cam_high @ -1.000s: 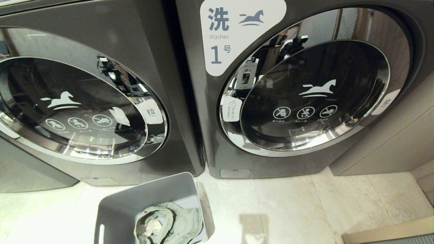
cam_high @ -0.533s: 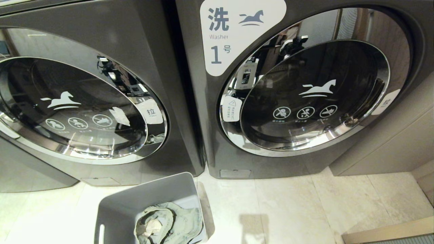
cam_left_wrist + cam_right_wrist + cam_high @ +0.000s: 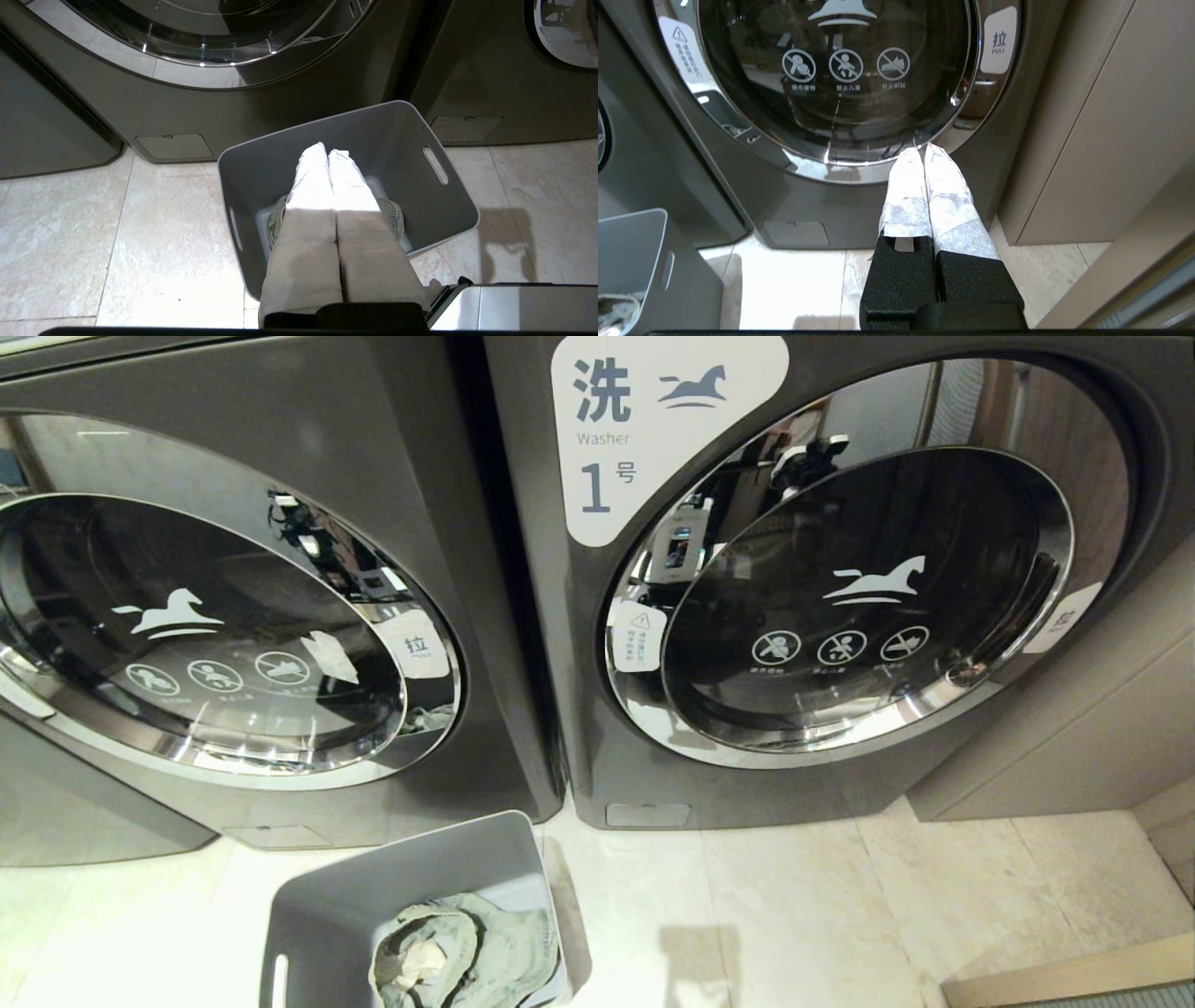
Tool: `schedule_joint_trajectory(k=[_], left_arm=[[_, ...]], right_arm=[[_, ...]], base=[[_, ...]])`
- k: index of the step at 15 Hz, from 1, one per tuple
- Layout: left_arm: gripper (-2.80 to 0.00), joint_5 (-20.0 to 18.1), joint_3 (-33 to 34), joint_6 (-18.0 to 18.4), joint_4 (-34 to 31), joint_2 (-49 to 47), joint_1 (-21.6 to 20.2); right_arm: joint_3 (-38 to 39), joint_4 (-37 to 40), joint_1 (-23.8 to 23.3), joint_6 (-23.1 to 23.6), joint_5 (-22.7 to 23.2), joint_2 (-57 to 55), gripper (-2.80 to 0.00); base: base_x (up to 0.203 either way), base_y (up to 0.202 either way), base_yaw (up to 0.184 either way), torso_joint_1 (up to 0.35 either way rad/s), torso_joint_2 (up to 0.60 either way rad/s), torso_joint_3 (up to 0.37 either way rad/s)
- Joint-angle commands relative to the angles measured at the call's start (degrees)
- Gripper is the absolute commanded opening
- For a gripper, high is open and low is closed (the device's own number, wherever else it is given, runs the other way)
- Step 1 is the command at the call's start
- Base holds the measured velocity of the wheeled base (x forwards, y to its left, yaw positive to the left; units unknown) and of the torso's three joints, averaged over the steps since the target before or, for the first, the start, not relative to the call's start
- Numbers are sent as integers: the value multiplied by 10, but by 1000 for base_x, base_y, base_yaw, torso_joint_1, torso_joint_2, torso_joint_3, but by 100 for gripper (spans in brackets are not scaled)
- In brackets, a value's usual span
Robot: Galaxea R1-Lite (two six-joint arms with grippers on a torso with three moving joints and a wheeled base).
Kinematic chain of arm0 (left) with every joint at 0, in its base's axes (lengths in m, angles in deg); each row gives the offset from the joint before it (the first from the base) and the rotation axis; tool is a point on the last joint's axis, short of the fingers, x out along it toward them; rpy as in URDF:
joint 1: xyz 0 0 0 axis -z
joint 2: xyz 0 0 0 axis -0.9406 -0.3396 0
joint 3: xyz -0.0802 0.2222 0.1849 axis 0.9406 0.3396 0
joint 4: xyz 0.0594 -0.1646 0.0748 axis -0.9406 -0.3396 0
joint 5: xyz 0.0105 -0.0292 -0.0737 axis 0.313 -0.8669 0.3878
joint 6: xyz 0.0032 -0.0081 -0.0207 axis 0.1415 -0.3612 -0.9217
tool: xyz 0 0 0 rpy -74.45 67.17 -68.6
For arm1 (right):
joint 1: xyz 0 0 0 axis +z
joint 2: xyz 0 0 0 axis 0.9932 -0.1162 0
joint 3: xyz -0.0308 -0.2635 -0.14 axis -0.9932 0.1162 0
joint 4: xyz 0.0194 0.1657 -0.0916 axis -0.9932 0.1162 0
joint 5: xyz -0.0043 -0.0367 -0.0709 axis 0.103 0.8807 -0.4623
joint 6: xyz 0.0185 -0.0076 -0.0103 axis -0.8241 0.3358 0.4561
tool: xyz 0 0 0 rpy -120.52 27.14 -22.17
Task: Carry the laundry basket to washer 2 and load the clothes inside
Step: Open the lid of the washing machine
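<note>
**A:** From your head, what do you see?

**B:** Two dark grey front-loaders side by side, both doors shut. The washer on my right [image 3: 840,597] carries a white label [image 3: 653,429] with a "1", so it is not my target. The washer on my left [image 3: 233,616] shows no number from here; I judge it to be washer 2, since it is the only other machine. The laundry basket [image 3: 411,896] stands on the floor tiles [image 3: 840,915] just in front of the seam between the two, with the clothes [image 3: 467,957] bundled in its bottom. Neither arm shows in this view.

**A:** And your left wrist?

**B:** My left pincer [image 3: 329,151] hangs above the basket, its white-wrapped fingers [image 3: 310,186] pressed together and gripping nothing. The denim bundle peeks out on either side beneath them. The basket sits askew, one corner almost touching the left washer's base, probably close enough to reach from.

**A:** Right wrist?

**B:** My right pincer [image 3: 922,151] is closed on nothing too, pointing toward the lower rim of washer 1's door, below its pull tab [image 3: 999,39]. The basket's corner shows at the edge. I judge the door of the left machine must be opened before loading.
</note>
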Motion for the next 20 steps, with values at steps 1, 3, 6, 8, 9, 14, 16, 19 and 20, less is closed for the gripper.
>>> schedule_joint_trajectory(k=[1, 3, 6, 8, 9, 14, 16, 19, 20], left_arm=[[-280, 0, 0, 0, 0, 0, 0], [-280, 0, 0, 0, 0, 0, 0], [-280, 0, 0, -1, -1, 0, 0], [-280, 0, 0, -2, -2, 0, 0], [-280, 0, 0, -2, -1, 0, 0], [-280, 0, 0, -3, -2, 0, 0], [-280, 0, 0, -3, -1, 0, 0], [-280, 1, 0, -3, -1, 0, 0], [-280, 0, 0, -2, -1, 0, 0]], right_arm=[[23, -1, 0, 0, 0, -1, -280], [23, -1, 0, 0, 0, -1, -280], [23, -1, 0, 0, 0, -1, -280], [23, -1, 0, 0, 0, -1, -280], [23, -1, 0, 0, 0, -1, -280], [23, -1, 0, 0, 0, -1, -280], [23, -1, 0, 0, 0, -1, -280], [23, -1, 0, 0, 0, -1, -280], [23, -1, 0, 0, 0, -1, -280]], base=[[59, 0, -2, 0, 0, 7], [177, 0, -2, 7, 1, -2], [195, 0, -2, 2, -1, 3], [175, 0, 1, 5, 3, 10], [61, 0, 0, 13, 5, 4], [0, 0, 0, 0, 0, 0], [0, 0, 0, 0, 0, 0], [0, 0, 0, 0, 0, 0], [0, 0, 0, 0, 0, 0]])
